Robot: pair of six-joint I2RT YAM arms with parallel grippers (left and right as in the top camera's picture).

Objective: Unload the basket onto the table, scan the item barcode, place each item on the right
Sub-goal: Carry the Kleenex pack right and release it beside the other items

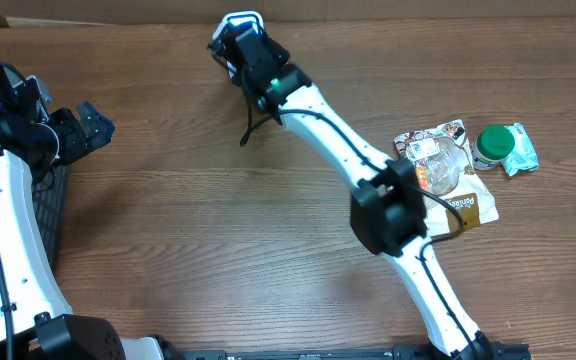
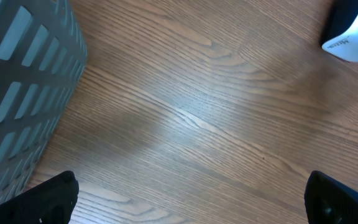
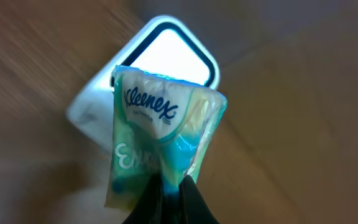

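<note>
Your left gripper hangs released, jaws wide, over bare tabletop, just beside the grey slatted basket on the left. On the right, a crinkled snack bag lies flat, partly under your right arm, with a green-capped item just beside it. At the far edge, your right gripper is clenched on the bottom edge of 1 Kleenex pack, logo facing the wrist camera. The pack hangs over the white scanner and covers part of its bright window. You cannot tell whether pack and scanner touch.
</note>
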